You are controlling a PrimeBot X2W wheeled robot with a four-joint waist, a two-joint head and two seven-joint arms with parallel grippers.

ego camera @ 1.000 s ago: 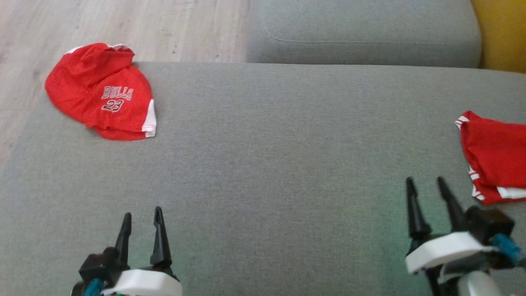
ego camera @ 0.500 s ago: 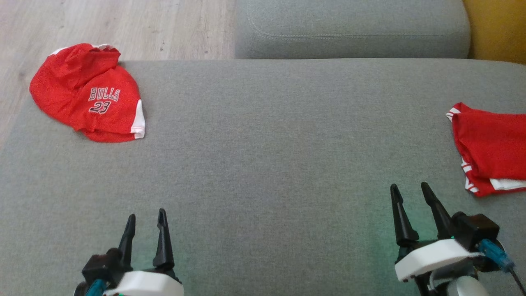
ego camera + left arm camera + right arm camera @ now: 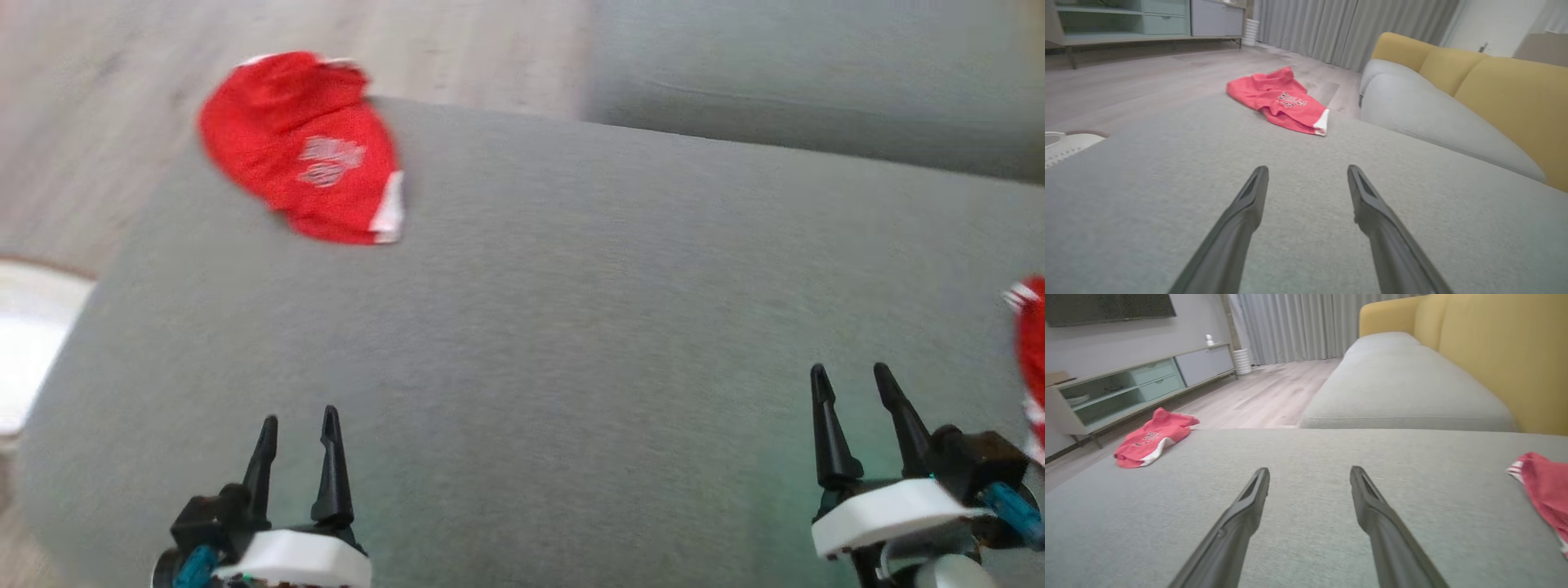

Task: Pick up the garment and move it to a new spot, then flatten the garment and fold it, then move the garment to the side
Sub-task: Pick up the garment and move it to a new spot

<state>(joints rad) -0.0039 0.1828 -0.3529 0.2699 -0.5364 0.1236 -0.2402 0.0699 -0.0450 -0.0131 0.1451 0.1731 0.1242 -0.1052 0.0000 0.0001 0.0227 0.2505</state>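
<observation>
A crumpled red garment with white lettering and a white edge lies at the far left corner of the grey cushion; the same garment shows in both wrist views. A second red garment with white stripes lies at the cushion's right edge. My left gripper hovers open over the near left of the cushion, well short of the crumpled garment. My right gripper stands open at the near right, just left of the striped garment. Nothing is between either pair of fingers.
A second grey cushion and yellow backrest lie beyond. Wooden floor runs along the left. A white object sits on the floor beside the cushion's left edge. A low cabinet stands by the wall.
The head camera has swung left and the picture is blurred, so both garments sit further right in view. Both grippers keep their places and stay open.
</observation>
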